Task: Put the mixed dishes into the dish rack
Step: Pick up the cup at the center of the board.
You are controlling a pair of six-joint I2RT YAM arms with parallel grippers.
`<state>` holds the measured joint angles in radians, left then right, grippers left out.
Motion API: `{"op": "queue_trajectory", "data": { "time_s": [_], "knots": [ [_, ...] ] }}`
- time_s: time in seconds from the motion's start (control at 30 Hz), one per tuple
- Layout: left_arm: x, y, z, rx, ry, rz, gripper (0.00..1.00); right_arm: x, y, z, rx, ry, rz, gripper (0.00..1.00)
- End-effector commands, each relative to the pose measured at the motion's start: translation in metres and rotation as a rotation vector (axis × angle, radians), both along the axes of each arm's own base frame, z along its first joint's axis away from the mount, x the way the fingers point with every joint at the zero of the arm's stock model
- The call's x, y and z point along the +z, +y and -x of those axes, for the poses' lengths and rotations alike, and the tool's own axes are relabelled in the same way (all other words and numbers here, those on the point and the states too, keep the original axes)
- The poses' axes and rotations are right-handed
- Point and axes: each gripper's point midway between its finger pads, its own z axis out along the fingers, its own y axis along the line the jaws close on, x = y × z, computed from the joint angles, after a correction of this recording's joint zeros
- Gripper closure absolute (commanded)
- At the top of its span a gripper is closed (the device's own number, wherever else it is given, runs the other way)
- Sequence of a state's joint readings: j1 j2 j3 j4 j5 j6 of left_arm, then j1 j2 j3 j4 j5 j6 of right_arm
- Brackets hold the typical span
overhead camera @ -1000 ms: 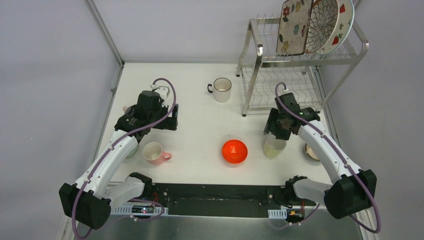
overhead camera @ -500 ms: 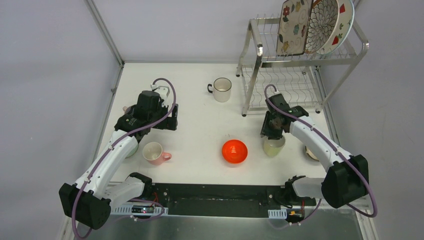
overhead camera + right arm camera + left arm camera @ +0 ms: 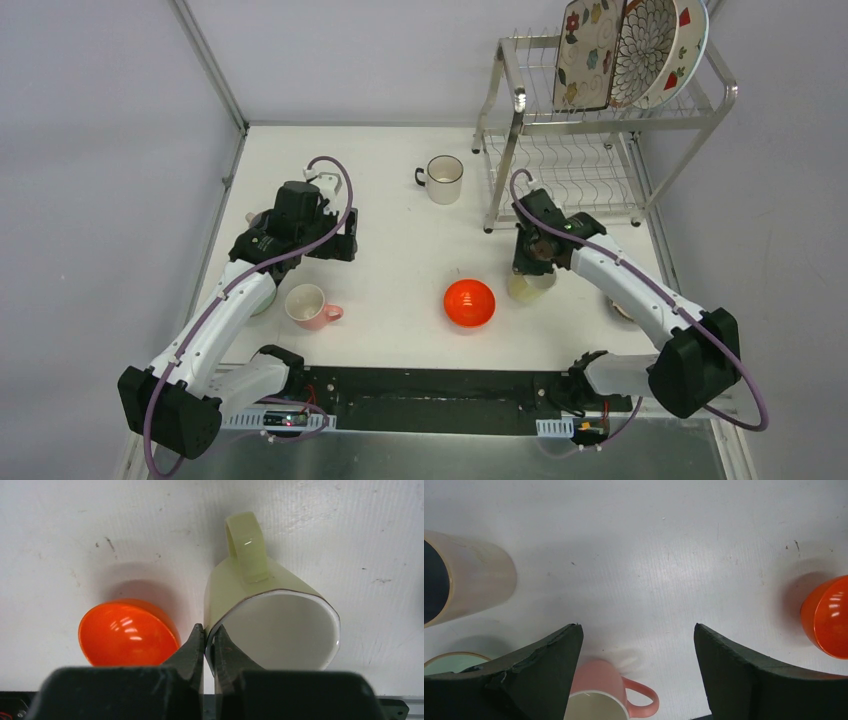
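Ceramic by its look, so stiff, slick and breakable, the yellow cup (image 3: 270, 630) just right of the red bowl (image 3: 127, 635) is pinched at its rim by the right fingers (image 3: 192, 650), a thin hold; left fingers (image 3: 549, 665) stand wide, empty

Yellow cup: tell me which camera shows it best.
The right wrist view. The yellow cup sits large and close there: handle, rim, white inside, and the right gripper pinching its wall. The top external view shows only a pale sliver of it under that gripper. The left wrist view misses it.
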<state>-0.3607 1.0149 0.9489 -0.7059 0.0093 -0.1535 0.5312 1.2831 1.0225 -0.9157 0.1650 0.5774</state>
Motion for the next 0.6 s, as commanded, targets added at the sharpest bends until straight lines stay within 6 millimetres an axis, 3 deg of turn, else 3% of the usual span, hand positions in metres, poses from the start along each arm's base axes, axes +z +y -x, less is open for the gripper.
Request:
{"op": "queue_trajectory", "data": {
  "time_s": [0.0,0.3,0.57],
  "knots": [
    [0.01,-0.009,-0.004,-0.015,-0.041,0.043,0.16,0.048,0.028,-0.016,0.087,-0.176,-0.073,1.0],
    [0.009,-0.016,-0.003,-0.037,-0.024,0.069,0.18,0.075,0.053,-0.021,0.22,-0.314,-0.072,1.0],
    [0.016,-0.029,0.001,-0.082,-0.019,0.135,0.18,0.107,0.094,-0.019,0.355,-0.44,-0.183,1.0]
  ]
}}
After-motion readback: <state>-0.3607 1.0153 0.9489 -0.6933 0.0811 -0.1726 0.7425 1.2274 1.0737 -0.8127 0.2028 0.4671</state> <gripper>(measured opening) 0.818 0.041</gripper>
